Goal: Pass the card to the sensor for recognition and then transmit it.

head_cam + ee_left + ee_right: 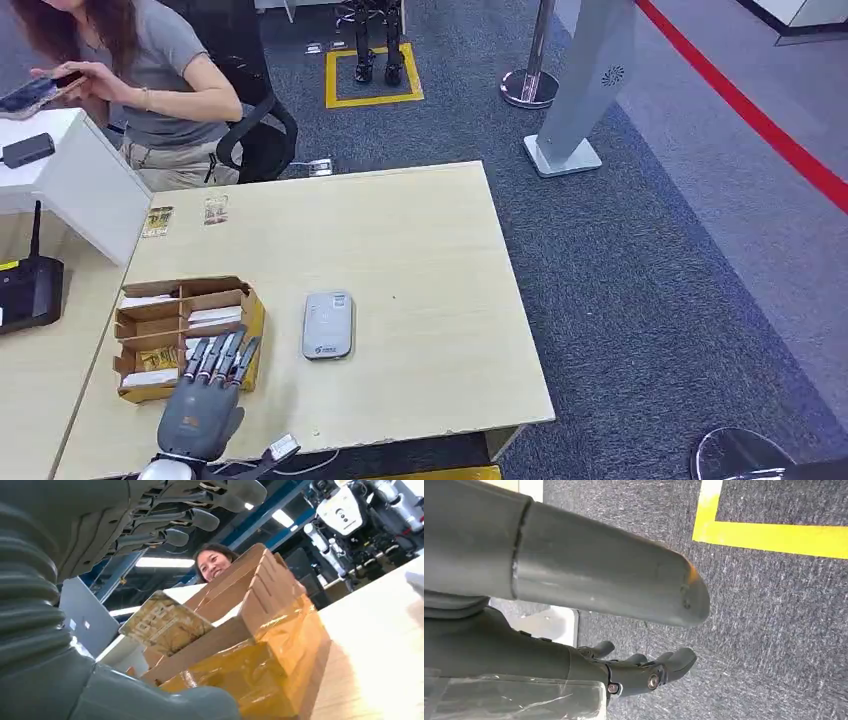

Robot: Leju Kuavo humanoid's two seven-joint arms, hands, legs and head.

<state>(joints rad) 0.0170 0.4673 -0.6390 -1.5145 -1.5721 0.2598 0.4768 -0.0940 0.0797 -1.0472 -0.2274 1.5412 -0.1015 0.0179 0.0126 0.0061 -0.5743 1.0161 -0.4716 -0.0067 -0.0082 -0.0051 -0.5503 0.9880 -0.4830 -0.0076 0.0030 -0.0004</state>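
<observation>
Grey carpet surrounds the pale counter (420,240). Lower left, the left robot hand (205,405) hovers released, fingers straight over the cardboard box (185,335) holding a leaning card (167,622). Fingers might catch a divider and drag the box. Sensor (328,325) lies beside it. Right robot hand (644,672) hangs open, empty.
</observation>
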